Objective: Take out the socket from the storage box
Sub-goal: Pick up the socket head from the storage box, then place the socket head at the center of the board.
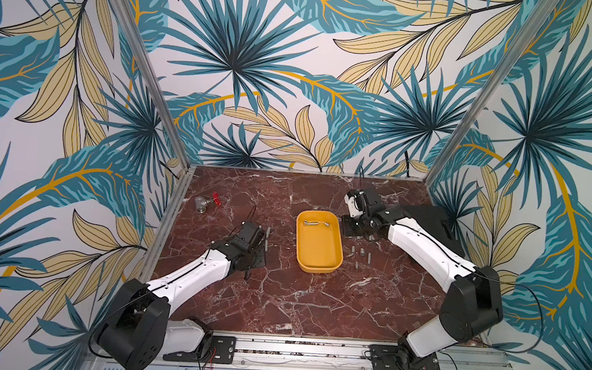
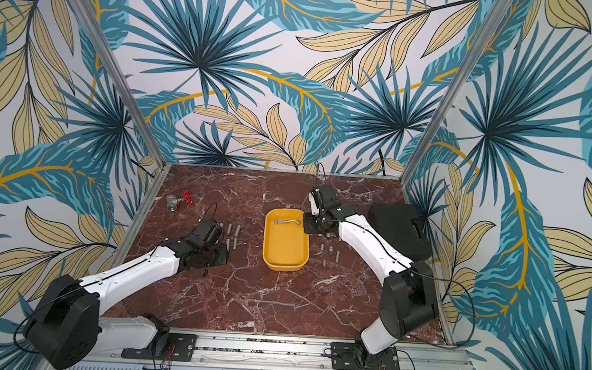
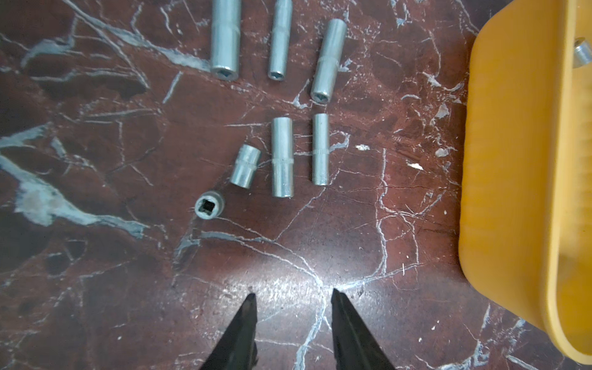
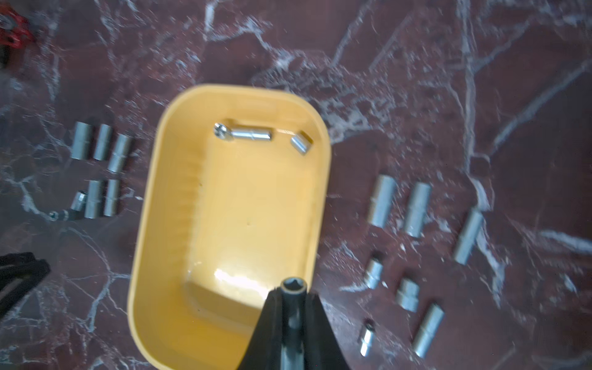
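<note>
The yellow storage box (image 1: 317, 269) (image 2: 284, 267) lies mid-table in both top views. Three sockets (image 4: 251, 134) (image 4: 301, 144) rest at its far end. My right gripper (image 4: 294, 290) is shut on a dark socket (image 4: 294, 284) whose open end points out past the fingertips. It hangs over the box's rim (image 4: 153, 192), by the far right corner near the right wrist (image 1: 363, 211). My left gripper (image 3: 292, 293) stands open above bare marble left of the box (image 3: 512, 160), nothing between its fingers.
Several loose sockets lie in rows left of the box (image 3: 282, 157) (image 1: 266, 238) and right of it (image 4: 416, 208) (image 1: 362, 253). A black hard case (image 1: 432, 229) sits at the right wall. A metal valve with a red handle (image 1: 207, 203) lies at far left.
</note>
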Tool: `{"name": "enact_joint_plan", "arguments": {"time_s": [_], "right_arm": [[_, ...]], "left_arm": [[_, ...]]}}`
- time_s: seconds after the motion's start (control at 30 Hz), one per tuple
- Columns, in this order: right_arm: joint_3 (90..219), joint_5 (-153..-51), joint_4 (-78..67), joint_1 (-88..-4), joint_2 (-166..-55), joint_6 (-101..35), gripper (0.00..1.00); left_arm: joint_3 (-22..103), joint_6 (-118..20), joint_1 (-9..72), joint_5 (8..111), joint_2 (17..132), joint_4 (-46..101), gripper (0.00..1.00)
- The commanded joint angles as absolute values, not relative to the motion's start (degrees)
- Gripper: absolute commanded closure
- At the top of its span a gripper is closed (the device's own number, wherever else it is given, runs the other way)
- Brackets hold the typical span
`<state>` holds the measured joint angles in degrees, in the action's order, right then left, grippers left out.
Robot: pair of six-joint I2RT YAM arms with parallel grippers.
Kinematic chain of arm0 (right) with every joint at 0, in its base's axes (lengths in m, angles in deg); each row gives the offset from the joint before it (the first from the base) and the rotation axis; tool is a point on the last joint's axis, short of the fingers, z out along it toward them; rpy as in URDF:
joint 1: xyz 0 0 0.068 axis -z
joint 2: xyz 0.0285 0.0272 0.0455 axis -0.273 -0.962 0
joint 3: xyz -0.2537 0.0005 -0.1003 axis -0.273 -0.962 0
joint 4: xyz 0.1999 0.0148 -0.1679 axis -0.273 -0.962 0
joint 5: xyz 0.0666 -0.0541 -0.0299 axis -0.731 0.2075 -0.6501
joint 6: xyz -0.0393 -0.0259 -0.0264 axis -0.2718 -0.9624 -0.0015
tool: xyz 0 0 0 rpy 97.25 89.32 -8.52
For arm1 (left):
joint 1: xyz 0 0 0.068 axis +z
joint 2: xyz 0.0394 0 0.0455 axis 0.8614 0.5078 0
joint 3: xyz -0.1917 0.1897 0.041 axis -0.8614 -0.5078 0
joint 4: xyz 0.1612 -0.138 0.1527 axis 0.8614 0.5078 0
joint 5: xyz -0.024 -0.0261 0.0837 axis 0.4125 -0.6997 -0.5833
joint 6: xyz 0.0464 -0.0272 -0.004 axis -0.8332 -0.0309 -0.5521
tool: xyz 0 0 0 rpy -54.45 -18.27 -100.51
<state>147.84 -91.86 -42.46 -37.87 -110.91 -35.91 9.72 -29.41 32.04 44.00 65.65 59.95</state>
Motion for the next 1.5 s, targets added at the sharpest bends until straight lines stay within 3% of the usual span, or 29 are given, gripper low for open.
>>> {"name": "enact_joint_plan", "arguments": {"time_s": [0.0,0.23,0.57,1.2,1.47], "right_arm": [[141.0,-90.9,-41.9,-35.4,-105.8,-33.4,0.93],[127.7,-90.7,-37.3,-33.1,-99.3,-28.0,0.93],[121.0,-89.8,-35.1,-32.8,-99.5,-27.2,0.93],[121.9,-87.5,-31.9,-31.4,-109.1,-25.5,0.92],[121.8,-87.4,-31.6,-31.0,-109.4,-25.4,0.86]], "left_arm": [[12.5,-30.4,31.8,45.3,66.9,58.4,0.58],[13.9,-30.9,31.7,46.1,69.8,57.0,0.58],[15.0,-30.9,30.7,46.6,71.6,56.9,0.58],[15.4,-30.6,29.9,46.2,72.3,57.2,0.58],[15.3,-30.4,29.8,46.1,72.5,57.4,0.58]]}}
